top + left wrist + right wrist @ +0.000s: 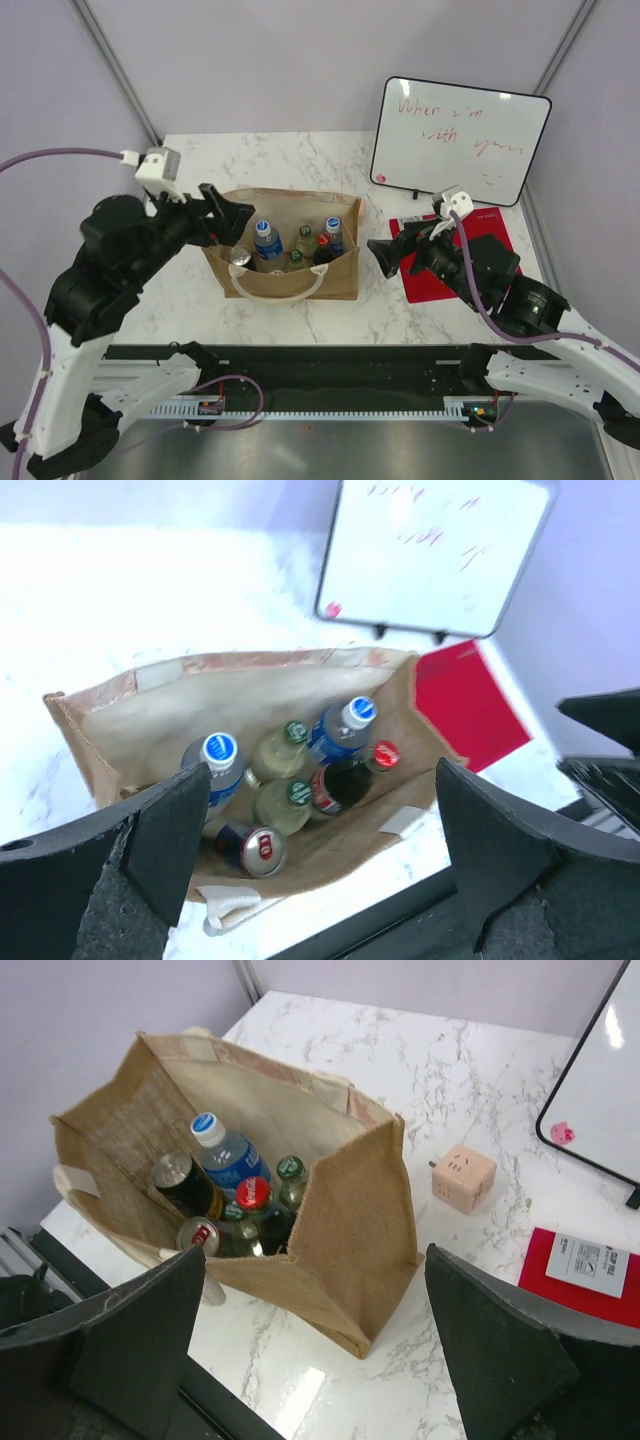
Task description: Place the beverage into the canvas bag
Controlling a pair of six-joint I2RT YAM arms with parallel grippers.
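Task judged done: beverages (pixel 266 240) are stowed in the canvas bag (pixel 290 284); left tool (pixel 228 214) and right tool (pixel 381 257) are held open, empty.

Whiteboard (pixel 460 140), back right of desk (pixel 290 160): red marker handwriting, 2 lines, reads approx. "When i'm / with you". Small scribble below is illegible. Red booklet (pixel 600 1295) has a white label (pixel 585 1257), print too small to read. Bottles (pixel 335 735) and can (pixel 262 848) in canvas bag (pixel 150 710): labels blurred, no brand or nos. legible.
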